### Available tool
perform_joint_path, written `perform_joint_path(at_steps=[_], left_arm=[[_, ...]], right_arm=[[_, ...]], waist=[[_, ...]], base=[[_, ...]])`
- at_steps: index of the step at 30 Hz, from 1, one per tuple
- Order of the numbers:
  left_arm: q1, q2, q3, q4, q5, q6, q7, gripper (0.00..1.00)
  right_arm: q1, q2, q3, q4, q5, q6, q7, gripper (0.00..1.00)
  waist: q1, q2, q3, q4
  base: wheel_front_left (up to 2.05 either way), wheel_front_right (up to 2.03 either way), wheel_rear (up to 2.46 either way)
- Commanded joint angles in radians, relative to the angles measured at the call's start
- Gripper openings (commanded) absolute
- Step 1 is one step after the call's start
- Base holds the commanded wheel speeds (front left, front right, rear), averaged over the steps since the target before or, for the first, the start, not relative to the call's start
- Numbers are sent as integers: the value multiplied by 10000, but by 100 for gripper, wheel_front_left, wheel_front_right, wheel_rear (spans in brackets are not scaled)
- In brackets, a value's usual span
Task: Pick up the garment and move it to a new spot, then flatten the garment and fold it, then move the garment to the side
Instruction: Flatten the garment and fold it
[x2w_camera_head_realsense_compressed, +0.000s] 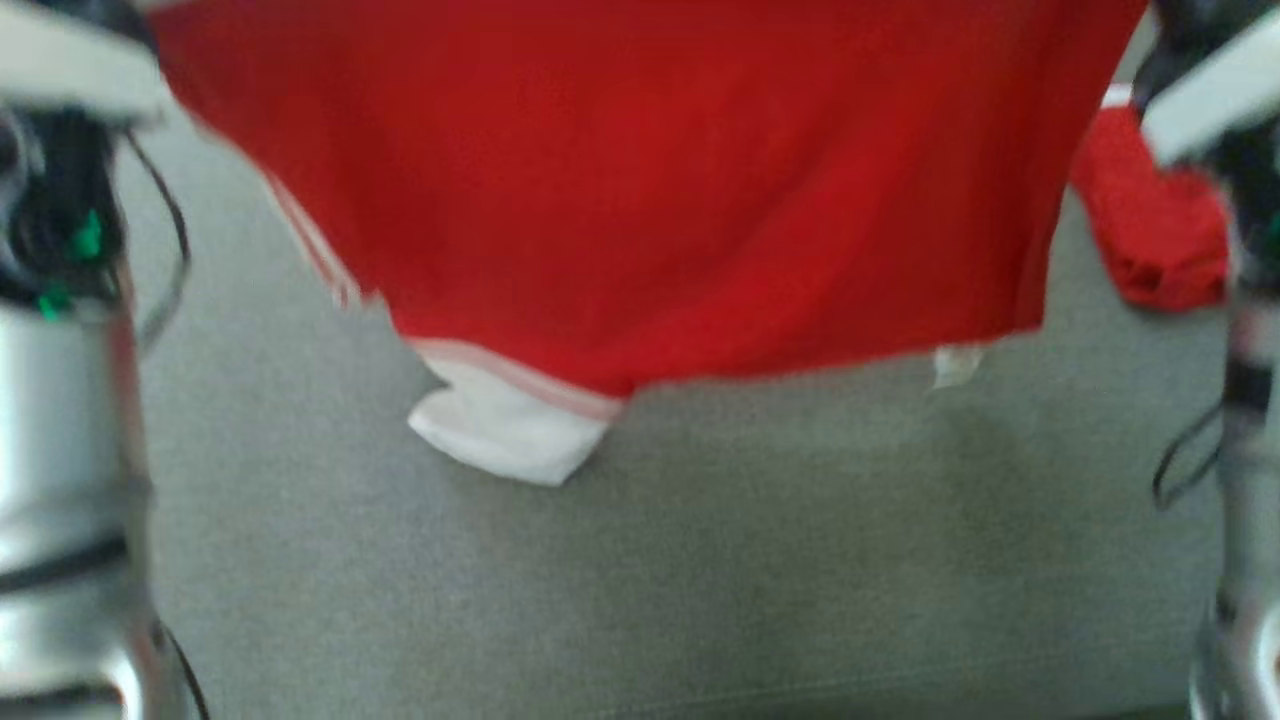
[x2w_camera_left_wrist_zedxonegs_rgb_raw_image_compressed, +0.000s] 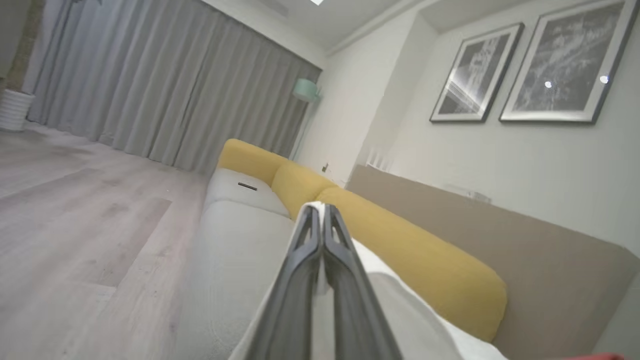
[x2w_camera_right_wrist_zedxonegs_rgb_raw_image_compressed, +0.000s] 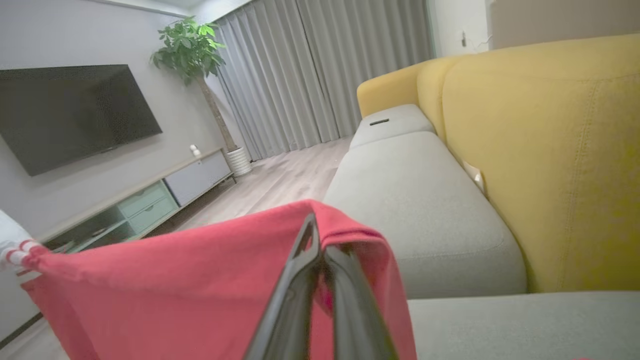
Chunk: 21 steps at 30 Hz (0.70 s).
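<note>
head view, blurred: red garment (x2w_camera_head_realsense_compressed: 640, 180) hangs spread wide between the two arms, lifted off the grey sofa seat (x2w_camera_head_realsense_compressed: 700, 560). its lower hem runs across mid-frame, with bare seat below it. a white sleeve end (x2w_camera_head_realsense_compressed: 505, 425) with pale stripes dangles from the lower left of the cloth. a small white tag (x2w_camera_head_realsense_compressed: 955, 362) shows at the hem to the right. left arm (x2w_camera_head_realsense_compressed: 60, 400) stands at the left edge and right arm (x2w_camera_head_realsense_compressed: 1240, 400) at the right edge. a bunched red fold (x2w_camera_head_realsense_compressed: 1150, 220) lies beside the right arm; cannot tell whether it is part of the same garment.

left wrist view: left tool (x2w_camera_left_wrist_zedxonegs_rgb_raw_image_compressed: 320, 212) has its fingers pressed together on a white edge of the garment, which peeks out at the tips and drapes below. yellow back cushions (x2w_camera_left_wrist_zedxonegs_rgb_raw_image_compressed: 400, 245), grey curtains (x2w_camera_left_wrist_zedxonegs_rgb_raw_image_compressed: 165, 95) and two framed pictures (x2w_camera_left_wrist_zedxonegs_rgb_raw_image_compressed: 560, 70) lie beyond.

right wrist view: right tool (x2w_camera_right_wrist_zedxonegs_rgb_raw_image_compressed: 320, 245) is clamped on the red top edge, and the cloth folds over the fingertips. the fabric stretches away to the left, ending in a white striped part. a wall tv (x2w_camera_right_wrist_zedxonegs_rgb_raw_image_compressed: 70, 110) and a potted plant (x2w_camera_right_wrist_zedxonegs_rgb_raw_image_compressed: 190, 50) are behind.
</note>
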Motion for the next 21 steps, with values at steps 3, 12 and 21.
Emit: perform_joint_path(at_steps=[3,12,21], left_arm=[[-2551,917,-145,622,554,-290,175,0],[-8394,1101,-635,4741,1579,-843,-2032,0],[-8951,595,-1011,6850,1435,-1248,-3376,0]], right_arm=[[-2315,-3,89,418,-646,-9,-235,0],[-7636,-672,1026,4484,-1998,-9,-4377,0],[-8379,-992,2500,6756,-1130,-9,-6816,0]], waist=[[0,0,2262,7],[0,0,4069,332],[0,0,4233,690]], base=[[0,0,0],[0,0,0],[0,0,0]])
